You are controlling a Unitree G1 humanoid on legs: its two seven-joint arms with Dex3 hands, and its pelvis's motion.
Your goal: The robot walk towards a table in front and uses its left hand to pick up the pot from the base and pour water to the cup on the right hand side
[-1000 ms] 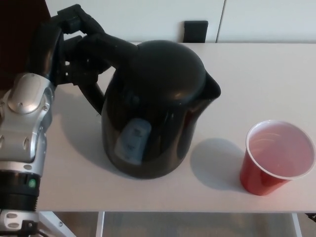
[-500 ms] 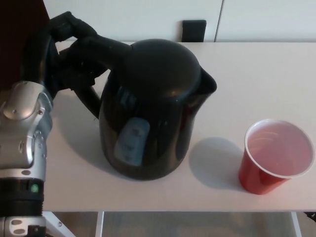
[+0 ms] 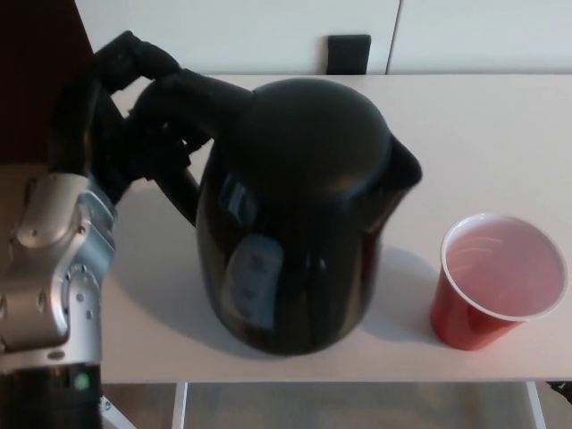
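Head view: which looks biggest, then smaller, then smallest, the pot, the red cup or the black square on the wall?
1. Pot, biggest, though nearest the camera.
2. Red cup.
3. Black square, farthest away.

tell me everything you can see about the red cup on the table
The red cup is a disposable party cup, apparently plastic, with a red outside, a pale pinkish-white inside and a thin white rim. It stands upright and open near the front edge of the white table, on the robot's right of the black kettle. Nothing touches it; the kettle's spout points toward it from above left. Whether it holds water cannot be told.
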